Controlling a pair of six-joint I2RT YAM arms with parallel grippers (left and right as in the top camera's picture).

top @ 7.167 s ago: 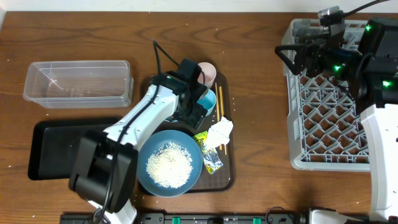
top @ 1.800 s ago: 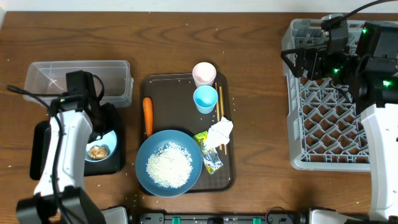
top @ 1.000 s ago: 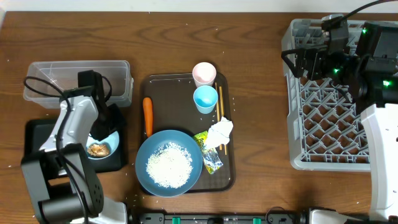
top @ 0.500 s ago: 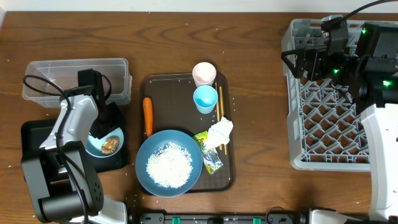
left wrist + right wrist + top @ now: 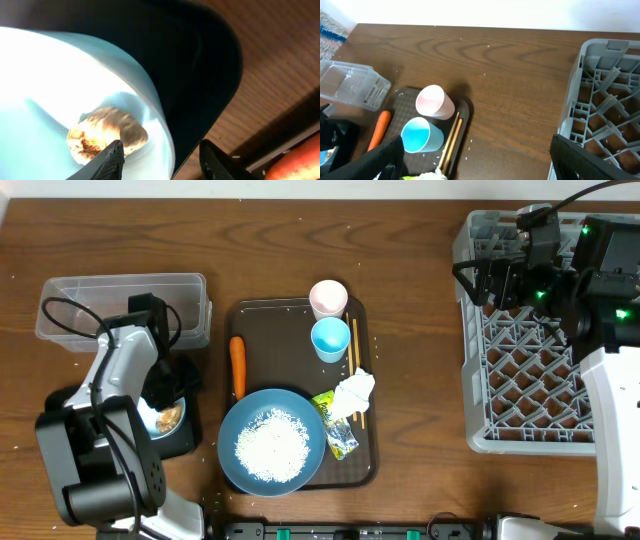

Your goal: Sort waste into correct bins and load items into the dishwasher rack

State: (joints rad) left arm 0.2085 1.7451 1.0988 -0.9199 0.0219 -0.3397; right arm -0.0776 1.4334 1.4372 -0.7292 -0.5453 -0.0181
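Note:
My left gripper (image 5: 163, 393) is part open at the rim of the small pale-blue bowl (image 5: 160, 418), which rests in the black tray (image 5: 190, 435). A brown food lump (image 5: 107, 135) lies in the bowl, close to the rim between the fingers (image 5: 161, 146). The black tray wall (image 5: 200, 75) is just beyond. On the dark-brown serving tray (image 5: 280, 330) are the carrot (image 5: 238, 367), the blue plate (image 5: 303, 408) with rice (image 5: 270, 445), the pink cup (image 5: 328, 297), the light-blue cup (image 5: 330, 338), the chopsticks (image 5: 354, 350), the napkin (image 5: 355, 392) and the wrapper (image 5: 338, 430). My right gripper (image 5: 475, 160) is open and empty, high over the rack's far left corner.
The clear tub (image 5: 120, 305) stands behind the black tray. The grey rack (image 5: 520, 380) fills the right side. The right wrist view shows the pink cup (image 5: 435, 101), light-blue cup (image 5: 421, 135), chopsticks (image 5: 451, 140), carrot (image 5: 380, 130) and rack (image 5: 610, 100). Rice grains dot the table.
My left gripper has carried the bowl from the serving tray to over the black tray and has set it down in the tray. The right arm has not moved.

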